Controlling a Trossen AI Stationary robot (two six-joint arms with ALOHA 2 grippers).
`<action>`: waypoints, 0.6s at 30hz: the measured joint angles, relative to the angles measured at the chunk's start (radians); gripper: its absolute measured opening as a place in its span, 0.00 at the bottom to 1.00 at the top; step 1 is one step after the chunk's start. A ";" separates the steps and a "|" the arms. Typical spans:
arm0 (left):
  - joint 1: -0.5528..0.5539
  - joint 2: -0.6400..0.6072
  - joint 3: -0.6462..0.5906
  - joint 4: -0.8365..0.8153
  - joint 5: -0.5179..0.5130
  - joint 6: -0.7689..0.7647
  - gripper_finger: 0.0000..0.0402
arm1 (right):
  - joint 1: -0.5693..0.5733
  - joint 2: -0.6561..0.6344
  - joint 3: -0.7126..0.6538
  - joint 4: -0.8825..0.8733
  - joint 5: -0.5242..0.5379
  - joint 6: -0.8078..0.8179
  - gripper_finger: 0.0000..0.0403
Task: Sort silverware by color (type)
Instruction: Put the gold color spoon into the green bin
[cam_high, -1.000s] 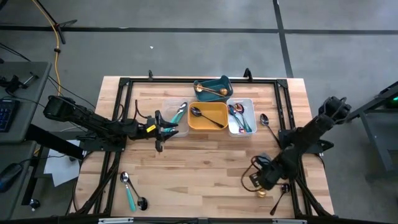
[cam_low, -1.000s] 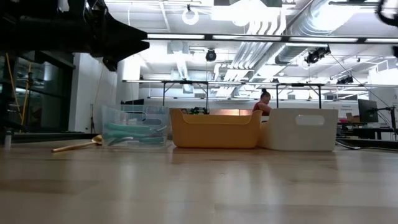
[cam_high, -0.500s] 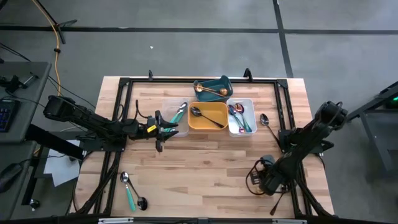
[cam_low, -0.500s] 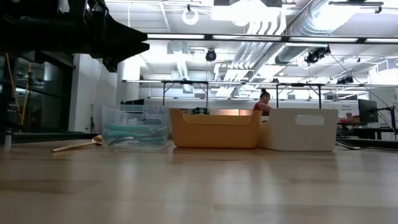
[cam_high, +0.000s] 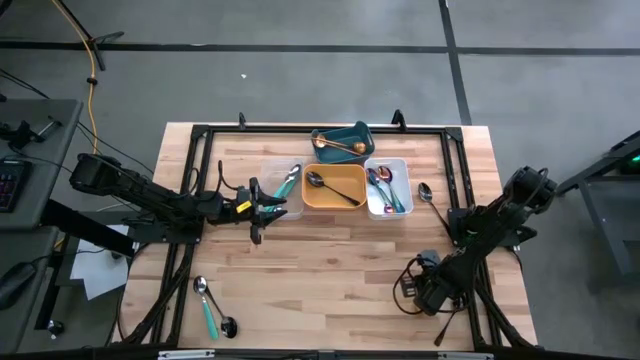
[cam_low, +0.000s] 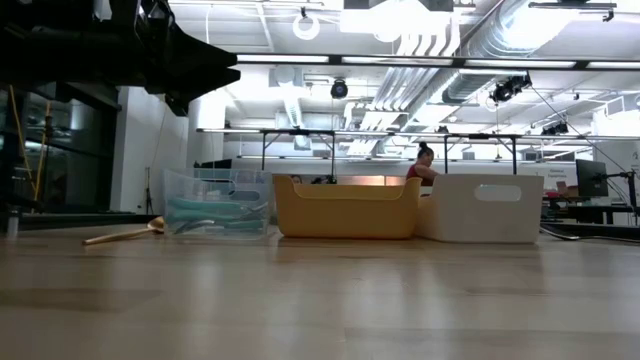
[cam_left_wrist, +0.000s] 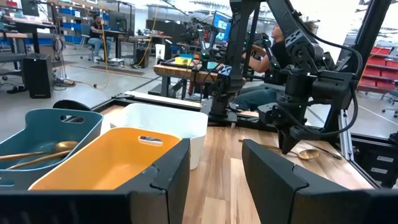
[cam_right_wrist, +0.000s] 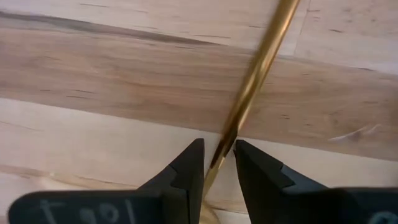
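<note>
A gold spoon (cam_right_wrist: 258, 68) lies on the wood near the table's near right corner. My right gripper (cam_right_wrist: 217, 149) points down over it, slightly open, one finger on each side of the handle close to the bowl; I see no touch. In the high view the right gripper (cam_high: 420, 295) hides that spoon. My left gripper (cam_left_wrist: 214, 165) stands level and open with nothing in it, beside the clear tray (cam_high: 283, 185). Loose silverware: a teal-handled spoon (cam_high: 207, 308) and a dark spoon (cam_high: 228, 326) near left, and a dark spoon (cam_high: 425, 195) right of the white tray.
Four trays stand at the far middle: teal (cam_high: 342, 140) with gold pieces, clear with teal-handled ones, yellow (cam_high: 335, 188) with a black spoon, white (cam_high: 388, 187) with iridescent ones. Another dark spoon (cam_high: 445, 330) lies by the right arm. Bare wood fills the table's middle.
My right gripper has sunk toward the table over the gold spoon and rolled about its own line. The spoon's bowl, which showed beside it in the high view, is now covered by it. The gap between its fingers has not changed.
</note>
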 joint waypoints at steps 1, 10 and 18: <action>0.000 0.000 0.000 0.000 0.000 0.000 0.35 | 0.000 0.009 0.002 0.000 -0.008 -0.001 0.22; 0.000 0.000 0.000 0.000 0.000 0.000 0.35 | -0.001 0.033 0.001 -0.001 -0.010 -0.053 0.19; 0.000 0.000 0.000 0.000 0.000 0.000 0.35 | -0.002 0.035 0.001 0.003 0.009 -0.103 0.04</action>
